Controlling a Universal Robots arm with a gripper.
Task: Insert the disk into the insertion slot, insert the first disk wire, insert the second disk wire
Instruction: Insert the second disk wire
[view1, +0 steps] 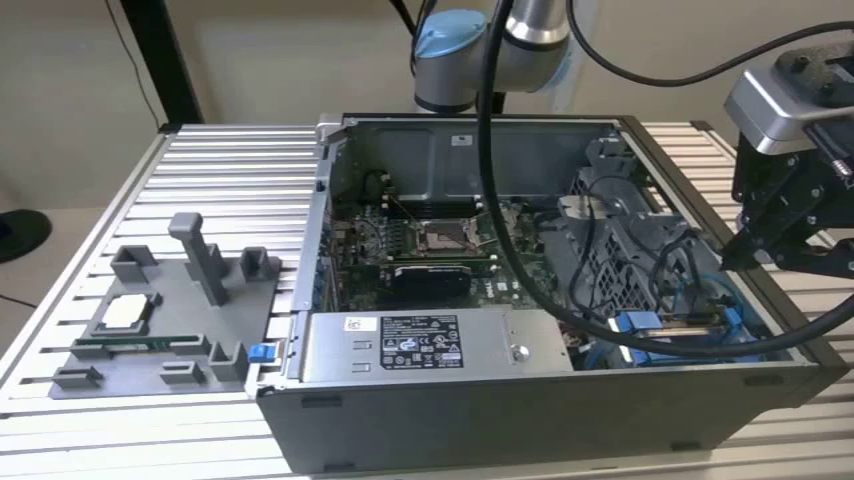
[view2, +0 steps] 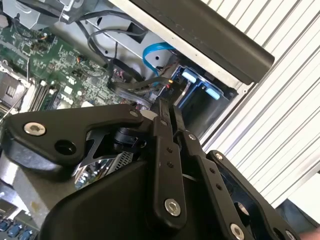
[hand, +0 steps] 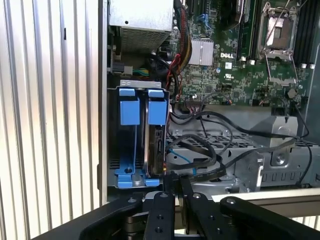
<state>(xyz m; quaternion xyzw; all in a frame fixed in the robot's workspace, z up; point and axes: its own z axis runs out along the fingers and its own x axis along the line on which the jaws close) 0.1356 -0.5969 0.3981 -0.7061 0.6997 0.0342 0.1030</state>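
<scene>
First wrist view, gripper (hand: 174, 186) pressed together, empty, poised beside the insertion slot (hand: 134, 145).

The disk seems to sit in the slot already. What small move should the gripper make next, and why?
Probably ease toward the blue wire beside the disk: the disk stands in the slot, the wire looks unplugged, and the shut gripper hovers close to both.

1. The exterior view looks down from in front of the open computer case (view1: 534, 300), taking in the whole case.
2. Both wrist views sit close behind the gripper (hand: 177, 192), looking past its fingers.
3. Both wrist views share the insertion slot (hand: 132, 140) just beyond the gripper.
</scene>
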